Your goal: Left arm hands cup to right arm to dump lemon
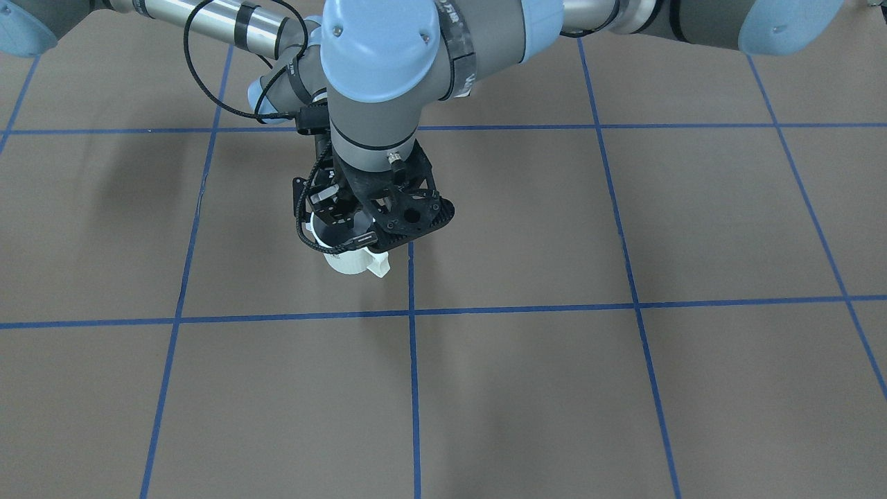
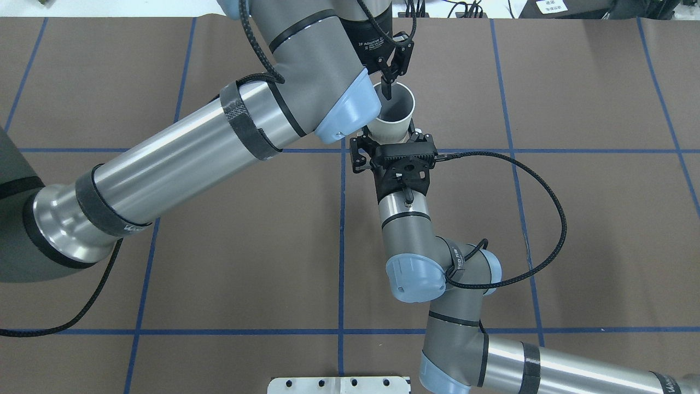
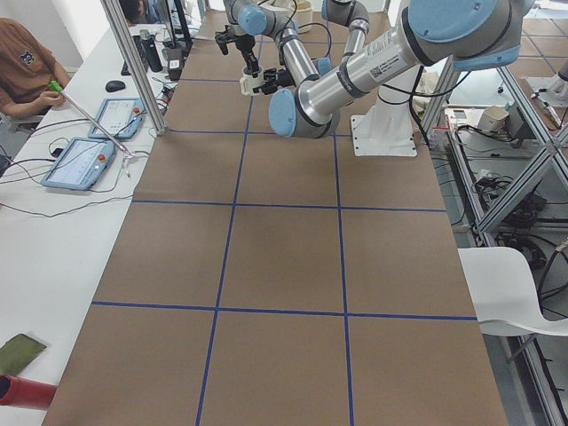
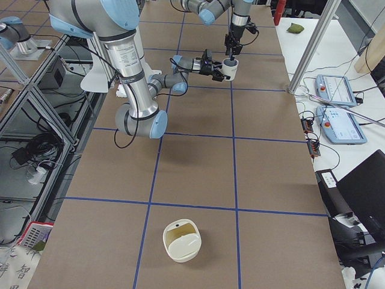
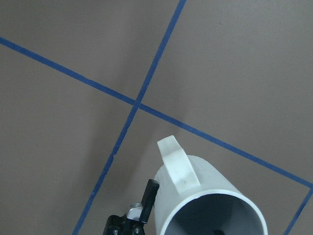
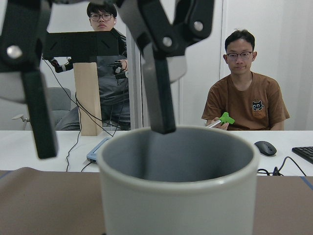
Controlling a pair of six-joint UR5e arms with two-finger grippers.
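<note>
Your cup point(image 2: 395, 127) is held mouth up, apparently clear of the table point(image 1: 624, 388), on the side far from the robot's base. You can't see the lemon in any view. The right gripper point(image 2: 389, 143) comes in sideways. Its fingers are half hidden, but I judge them clamped on the cup's body. The left gripper point(image 6: 100, 139) hangs above, fingers spread, one over the mouth and one outside the wall. The hand-over looks all but made; the right arm's retreat and the dump are left.
</note>
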